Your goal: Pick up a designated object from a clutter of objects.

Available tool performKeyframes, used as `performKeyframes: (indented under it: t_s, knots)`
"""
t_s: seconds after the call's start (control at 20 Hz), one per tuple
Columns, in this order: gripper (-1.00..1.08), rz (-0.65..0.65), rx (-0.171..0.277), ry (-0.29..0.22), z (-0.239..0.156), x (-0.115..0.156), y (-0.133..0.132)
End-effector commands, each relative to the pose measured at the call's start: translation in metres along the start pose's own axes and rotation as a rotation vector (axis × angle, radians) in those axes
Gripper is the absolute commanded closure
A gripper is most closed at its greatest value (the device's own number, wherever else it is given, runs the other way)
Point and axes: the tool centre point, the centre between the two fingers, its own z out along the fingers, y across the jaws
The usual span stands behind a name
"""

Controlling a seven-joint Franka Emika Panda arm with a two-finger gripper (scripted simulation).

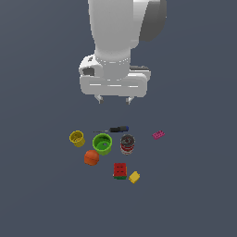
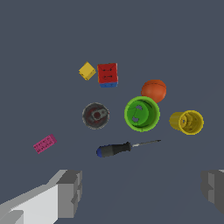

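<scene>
The gripper (image 1: 113,99) is hanging above the cluttered surface, its two fingers spread wide and grasping nothing; in the wrist view its grey fingertips (image 2: 70,192) are standing far apart with bare floor between them.

The small yellow cup (image 1: 77,138) is sitting at the exterior view's left end of the clutter, tipped so that its hollow mouth is showing, and nothing is touching it. Just beside it, toward the exterior view's right, the larger green cup (image 1: 102,143) is standing upright with its opening facing up. The orange ball (image 1: 91,158) is resting near both cups, slightly nearer the camera.

A blue-handled screwdriver (image 1: 115,129) is lying on its side just beyond the green cup, closest to the gripper. The red-labelled can (image 1: 127,144) is standing to the exterior view's right of the green cup. The red-green cube (image 1: 120,171) and the small yellow block (image 1: 134,177) are sitting side by side at the near edge of the group. The magenta brick (image 1: 159,134) is lying apart at the exterior view's right.
</scene>
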Motion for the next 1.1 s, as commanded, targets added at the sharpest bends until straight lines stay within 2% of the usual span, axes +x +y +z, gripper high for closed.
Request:
performKeyframes:
  t_s: [0.0,0.3,0.55,0.75,1.05]
  knots:
    - [-0.92,0.003,0.0,0.0,0.001,0.0,0.001]
    - [-0.92,0.058,0.01,-0.001,0.017,0.008,0.014]
    - [-0.92,0.156,0.024,-0.002,0.047,0.019,0.039]
    - [-0.92,0.271,0.033,-0.002,0.083,0.027,0.07]
    - [-0.92,0.481,0.032,-0.001,0.147,0.031,0.13]
